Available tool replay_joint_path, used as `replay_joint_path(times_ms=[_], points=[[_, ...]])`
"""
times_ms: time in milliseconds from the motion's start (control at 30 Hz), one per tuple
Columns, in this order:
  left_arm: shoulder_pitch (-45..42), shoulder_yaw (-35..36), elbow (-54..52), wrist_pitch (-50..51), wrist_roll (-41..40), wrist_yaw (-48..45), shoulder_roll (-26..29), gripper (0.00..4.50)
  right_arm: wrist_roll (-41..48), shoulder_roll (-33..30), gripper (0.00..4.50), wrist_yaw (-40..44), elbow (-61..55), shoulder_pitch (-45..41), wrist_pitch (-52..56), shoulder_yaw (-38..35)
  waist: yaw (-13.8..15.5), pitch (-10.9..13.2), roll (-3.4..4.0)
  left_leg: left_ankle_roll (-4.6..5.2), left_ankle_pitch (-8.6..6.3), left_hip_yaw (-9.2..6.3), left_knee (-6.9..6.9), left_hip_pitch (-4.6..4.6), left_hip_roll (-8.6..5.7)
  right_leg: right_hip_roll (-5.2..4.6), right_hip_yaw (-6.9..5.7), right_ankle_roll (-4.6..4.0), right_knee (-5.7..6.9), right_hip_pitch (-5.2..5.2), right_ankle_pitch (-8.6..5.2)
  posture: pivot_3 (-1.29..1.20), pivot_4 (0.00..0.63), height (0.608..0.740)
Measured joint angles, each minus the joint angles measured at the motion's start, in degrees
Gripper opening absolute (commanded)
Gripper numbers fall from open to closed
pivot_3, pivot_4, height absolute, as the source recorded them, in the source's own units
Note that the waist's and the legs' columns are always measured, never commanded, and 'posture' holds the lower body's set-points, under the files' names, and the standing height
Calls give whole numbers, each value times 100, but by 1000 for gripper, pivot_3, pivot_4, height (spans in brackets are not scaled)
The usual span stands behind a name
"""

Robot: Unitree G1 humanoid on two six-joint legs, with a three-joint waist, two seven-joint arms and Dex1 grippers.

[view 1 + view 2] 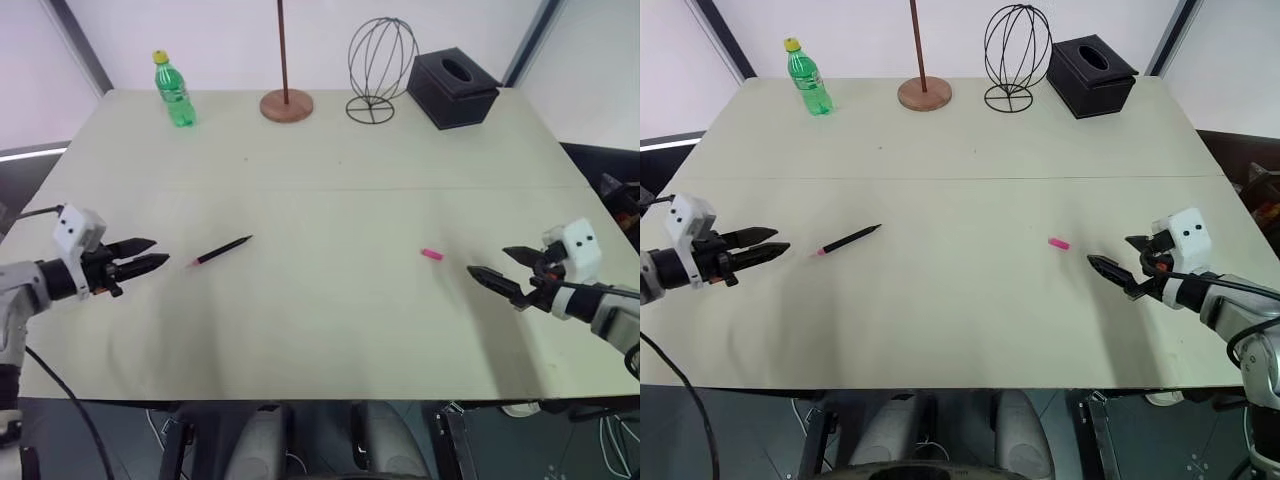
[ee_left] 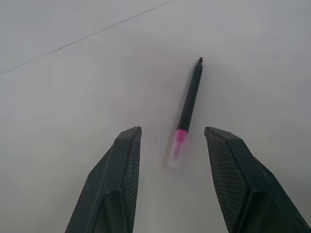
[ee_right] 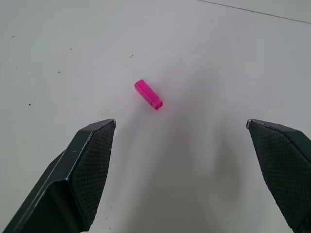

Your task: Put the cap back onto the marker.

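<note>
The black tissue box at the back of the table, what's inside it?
The tissue box has an oval opening on top, and it looks dark. No tissue sticks out; the closed walls hide whatever is inside.

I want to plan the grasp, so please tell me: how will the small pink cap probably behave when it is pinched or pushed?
The pink cap is tiny and looks like hard plastic, so it is probably light and stiff. It lies on its side on the smooth table, so a push may make it slide or roll. The open right end effector could easily squeeze it out.
</note>
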Motion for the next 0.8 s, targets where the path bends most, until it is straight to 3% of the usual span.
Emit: replay_joint_path(times_ms=[200, 433, 800], points=[[-921, -752, 1043, -801, 489, -650, -93, 2182, -106, -104, 4461, 139, 160, -141, -108, 30, 8, 0, 0, 0, 0, 2, 2, -1, -4, 2, -2, 1, 0, 1, 1, 0, 150, 740], [-2161, -1501, 2885, -2096, 1227, -875, -1037, 2182, -119, -237, 4461, 196, 299, -367, -54, 47, 4, 1, -3, 1, 0, 1, 3, -4, -7, 4, -3, 2, 4, -2, 1, 0, 150, 740], [-3143, -1678, 4674, -2993, 1837, -613, -1538, 2182, 21, -279, 4461, 91, -261, 5, 360, -520, 3, 1, -5, 2, -1, -1, 7, -4, -8, 5, -3, 3, 9, -2, 1, 0, 150, 740]])
